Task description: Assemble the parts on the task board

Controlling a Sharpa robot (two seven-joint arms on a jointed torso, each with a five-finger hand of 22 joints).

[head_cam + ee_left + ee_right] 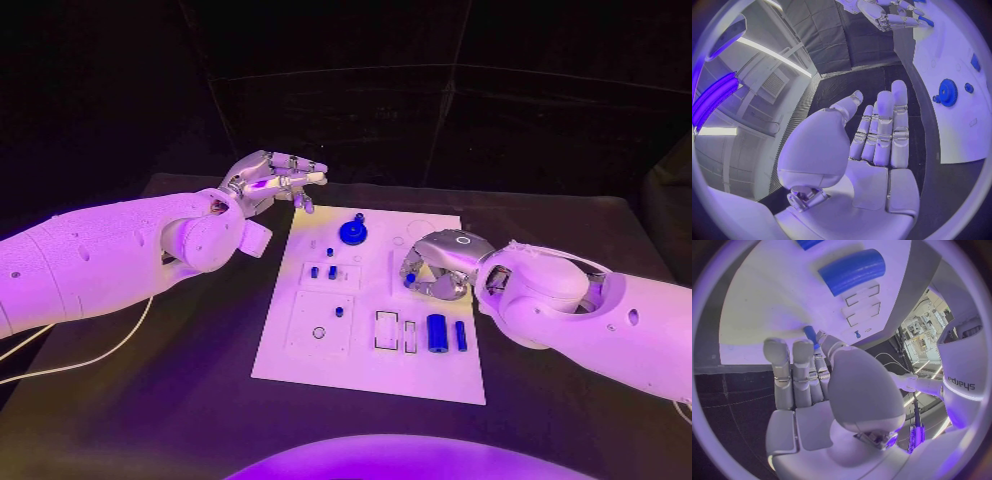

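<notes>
The white task board lies in the middle of the black table. At its far end stands a blue gear, which the left wrist view has as the gear. A thick blue cylinder and a thinner one lie near the board's right edge, and small blue pegs stand left of centre. My left hand hovers over the board's far left corner, fingers apart and holding nothing. My right hand is low over the board's right middle and pinches a small blue peg between thumb and fingers.
A pale cable trails across the table's left side under my left arm. Bare black table lies on both sides of the board and in front of it. Rectangular recesses sit beside the thick cylinder.
</notes>
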